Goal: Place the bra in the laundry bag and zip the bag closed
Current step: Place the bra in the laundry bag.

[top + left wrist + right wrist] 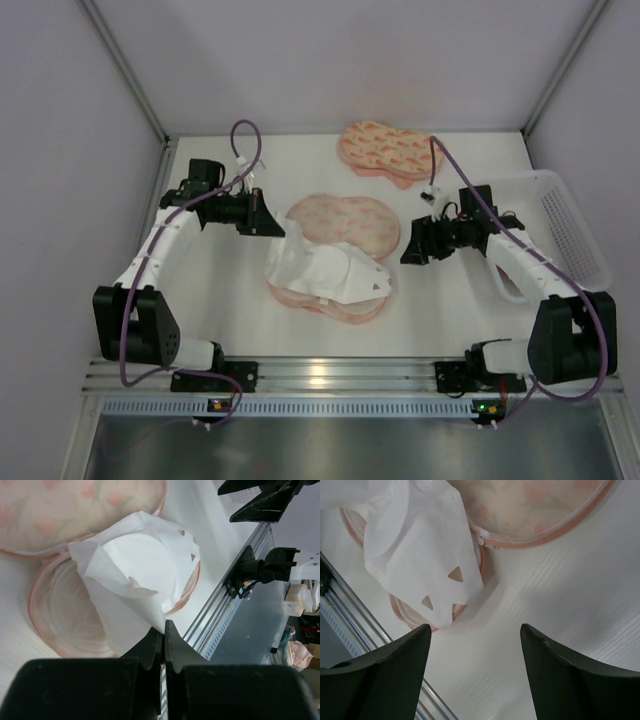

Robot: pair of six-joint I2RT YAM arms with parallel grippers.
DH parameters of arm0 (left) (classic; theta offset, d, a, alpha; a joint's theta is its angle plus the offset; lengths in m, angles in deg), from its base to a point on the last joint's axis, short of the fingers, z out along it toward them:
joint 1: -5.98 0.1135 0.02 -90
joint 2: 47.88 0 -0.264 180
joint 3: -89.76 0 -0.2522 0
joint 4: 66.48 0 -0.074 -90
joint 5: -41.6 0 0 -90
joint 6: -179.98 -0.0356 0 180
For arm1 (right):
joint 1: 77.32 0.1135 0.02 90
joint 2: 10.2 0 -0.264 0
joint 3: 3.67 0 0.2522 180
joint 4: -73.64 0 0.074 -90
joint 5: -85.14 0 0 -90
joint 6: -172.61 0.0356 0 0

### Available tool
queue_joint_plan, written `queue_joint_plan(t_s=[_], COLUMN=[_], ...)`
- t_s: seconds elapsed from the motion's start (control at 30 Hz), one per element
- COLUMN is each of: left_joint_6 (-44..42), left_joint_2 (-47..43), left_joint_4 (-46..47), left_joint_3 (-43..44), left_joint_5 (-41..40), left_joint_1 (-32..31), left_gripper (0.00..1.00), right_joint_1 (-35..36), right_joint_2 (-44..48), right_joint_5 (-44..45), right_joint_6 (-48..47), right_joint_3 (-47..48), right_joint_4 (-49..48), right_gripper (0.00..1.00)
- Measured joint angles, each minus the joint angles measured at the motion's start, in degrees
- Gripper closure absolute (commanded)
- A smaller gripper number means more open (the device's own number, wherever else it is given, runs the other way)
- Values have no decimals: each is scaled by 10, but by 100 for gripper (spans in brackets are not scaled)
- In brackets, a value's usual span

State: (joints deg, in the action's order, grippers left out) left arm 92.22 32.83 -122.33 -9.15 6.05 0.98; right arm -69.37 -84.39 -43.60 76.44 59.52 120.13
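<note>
Peach-pink speckled laundry bag (345,222) lying unzipped at mid-table, lid half thrown back, base half facing up. White paper insert (330,268) occupying the base, one corner peaked up toward the left gripper (163,630); jaws there clamped together on that corner, apparently to draw the stuffing out and free the cavity. Right gripper (476,635) hovering just beside the bag's right lobe, jaws parted, nothing between them, probably poised to steady the pouch. Finds no bra in any view. Judges loading and zipping not yet begun
</note>
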Motion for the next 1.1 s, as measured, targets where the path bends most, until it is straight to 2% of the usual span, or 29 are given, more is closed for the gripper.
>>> queue_joint_plan(t_s=[0.3, 0.6, 0.87, 0.97, 1.07, 1.1], left_joint_6=[-42, -52, -53, -53, -54, -54], left_joint_2=[38, 49, 52, 52, 52, 52], left_joint_4=[-19, -21, -21, -21, -21, -21], left_joint_3=[-19, -24, -24, -24, -24, -24], left_joint_5=[-31, -34, -34, -34, -34, -34], left_joint_1=[2, 2, 2, 2, 2, 2], left_gripper=[100, 100, 100, 100, 100, 100], right_joint_1=[116, 192, 252, 268, 276, 277], right_joint_2=[-79, -93, -130, -148, -161, -165], right_joint_5=[57, 75, 110, 132, 152, 161], right_joint_6=[-15, -57, -107, -121, -131, -134], right_joint_3=[18, 60, 74, 74, 74, 74], right_joint_4=[-18, -29, -35, -38, -41, -41], right_gripper=[29, 17, 14, 18, 31, 43])
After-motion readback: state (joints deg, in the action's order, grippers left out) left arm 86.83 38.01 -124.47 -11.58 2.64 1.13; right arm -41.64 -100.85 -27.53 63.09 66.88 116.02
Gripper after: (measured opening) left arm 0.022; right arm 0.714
